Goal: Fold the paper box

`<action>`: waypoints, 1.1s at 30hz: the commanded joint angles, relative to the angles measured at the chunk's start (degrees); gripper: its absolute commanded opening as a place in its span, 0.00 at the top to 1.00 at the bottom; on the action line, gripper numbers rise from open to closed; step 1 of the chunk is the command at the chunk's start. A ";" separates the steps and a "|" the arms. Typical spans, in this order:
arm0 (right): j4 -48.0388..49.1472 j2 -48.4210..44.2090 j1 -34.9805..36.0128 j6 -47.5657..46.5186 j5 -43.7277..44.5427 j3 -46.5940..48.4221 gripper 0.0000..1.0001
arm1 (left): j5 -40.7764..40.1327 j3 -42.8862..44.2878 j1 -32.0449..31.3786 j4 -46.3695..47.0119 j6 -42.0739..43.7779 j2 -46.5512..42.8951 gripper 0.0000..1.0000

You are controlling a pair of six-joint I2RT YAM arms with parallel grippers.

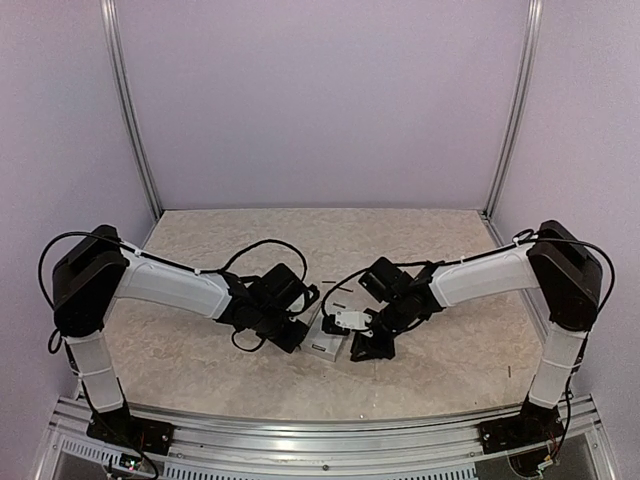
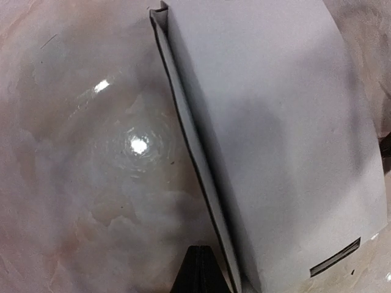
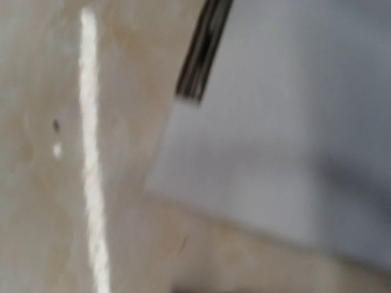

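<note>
Box (image 1: pixel 326 345) flat on table (image 1: pixel 200 380), between both grippers. Left gripper (image 1: pixel 292 335) pressed shut just beside its folded long edge, which runs straight away from the fingertips. Right gripper (image 1: pixel 368 342) at opposite side; jaw state impossible to tell.

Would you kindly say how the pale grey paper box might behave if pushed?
Probably light and easily dented: the pale grey paper box shows thin card edges. It likely slides readily: the glossy beige table reflects lights.
</note>
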 commanded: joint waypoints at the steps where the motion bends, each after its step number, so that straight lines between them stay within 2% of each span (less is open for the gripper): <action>1: 0.96 4.44 1.36 0.55 1.35 2.52 0.81 | 2.17 1.50 -1.87 2.97 0.00 3.02 0.98; 7: 1.21 9.90 1.47 4.33 -4.01 9.58 0.83 | 6.52 4.05 -4.45 4.96 -2.54 4.06 0.99; 9: 1.15 10.33 1.51 4.87 -4.28 10.33 0.83 | 4.78 5.66 -5.34 3.48 -3.68 4.75 0.99; 14: 1.97 8.72 0.98 6.72 -5.86 10.07 0.83 | 0.54 5.41 -6.44 3.14 -13.70 4.15 1.00; 18: 0.84 8.94 0.71 6.12 -5.44 10.61 0.83 | -1.10 6.67 -7.36 2.47 -16.24 5.65 1.00; 22: -0.05 5.86 -0.61 5.02 -4.93 7.50 0.81 | -4.22 4.64 -6.87 1.59 -15.07 3.68 0.99; 25: -1.66 2.51 -3.12 3.81 -5.41 5.82 0.77 | -7.82 0.93 -6.06 3.07 -12.54 -2.33 0.96; 28: -1.97 -0.08 -4.95 2.58 -3.90 4.13 0.73 | -7.49 0.71 -2.91 2.19 -10.45 -5.74 0.95; 33: -2.75 0.10 -7.77 1.34 -2.13 3.80 0.73 | -4.78 2.00 2.29 2.69 -5.67 -4.40 0.94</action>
